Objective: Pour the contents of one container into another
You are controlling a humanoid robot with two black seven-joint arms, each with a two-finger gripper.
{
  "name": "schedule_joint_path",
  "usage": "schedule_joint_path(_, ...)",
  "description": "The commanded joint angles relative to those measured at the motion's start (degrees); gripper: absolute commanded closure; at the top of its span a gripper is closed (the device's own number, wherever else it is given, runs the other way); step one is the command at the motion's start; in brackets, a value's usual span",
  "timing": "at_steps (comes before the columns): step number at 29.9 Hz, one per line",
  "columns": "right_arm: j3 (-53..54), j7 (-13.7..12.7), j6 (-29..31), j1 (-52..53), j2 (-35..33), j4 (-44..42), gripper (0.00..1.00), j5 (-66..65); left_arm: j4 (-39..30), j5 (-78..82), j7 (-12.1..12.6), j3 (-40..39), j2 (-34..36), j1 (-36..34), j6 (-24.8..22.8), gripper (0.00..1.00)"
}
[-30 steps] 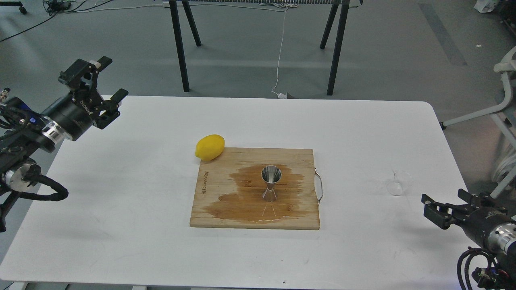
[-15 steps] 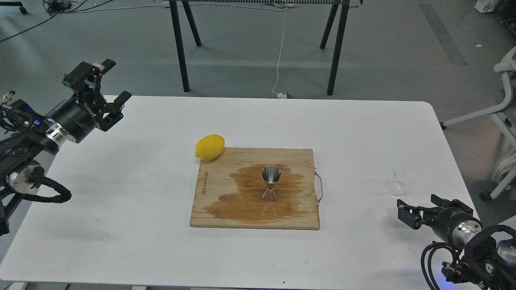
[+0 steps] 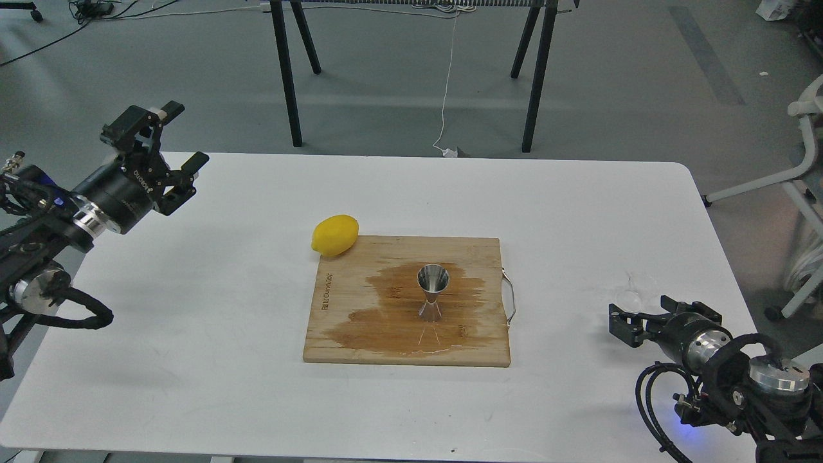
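Since a second ago, my right gripper point(image 3: 633, 319) has been sliding in along the near right part of the worktop point(image 3: 193, 289) toward the glass cup point(image 3: 635, 290), while my left gripper point(image 3: 166, 143) has been shifting only slightly at the far left. Taking the cutting board point(image 3: 360, 308) as landmark: it is lying at the worktop's middle, carrying a wide dark wet stain, with the steel jigger point(image 3: 432, 291) standing upright on that stain. A lemon point(image 3: 334, 235) is resting at the board's far left corner, touching its edge. The glass cup is sitting well to the right of the board, just beyond my right gripper, whose jaws are spread and holding nothing. My left jaws are also spread and empty. Judging by this, the cup is not yet grasped, so lifting, carrying and pouring into the jigger are all remaining.
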Motion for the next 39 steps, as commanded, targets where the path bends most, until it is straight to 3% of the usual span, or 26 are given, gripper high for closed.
schedule_joint_path(1, -0.01, 0.03, 0.05, 1.16, 0.19, -1.06, 0.02, 0.02, 0.00, 0.00, 0.00, 0.00, 0.03, 0.40, 0.00, 0.01)
schedule_joint_path(12, -0.01, 0.12, 0.05, 5.03, 0.81, -4.92, 0.02, -0.06, 0.00, 0.08, 0.00, 0.00, 0.03, 0.49, 0.00, 0.01)
schedule_joint_path(19, -0.19, 0.38, -0.04, 5.91, 0.81, -5.28, 0.08, -0.15, 0.08, 0.08, 0.00, 0.00, -0.06, 0.93, 0.00, 0.01)
schedule_joint_path(26, -0.27, 0.47, -0.04, 5.91, 0.81, -5.28, 0.23, -0.24, 0.08, 0.08, 0.00, 0.00, 0.03, 0.93, 0.00, 0.01)
schedule_joint_path(39, -1.77, 0.56, -0.04, 5.56, 0.81, -5.28, 0.27, -0.77, 0.08, 0.08, 0.00, 0.00, -0.06, 0.93, 0.00, 0.01)
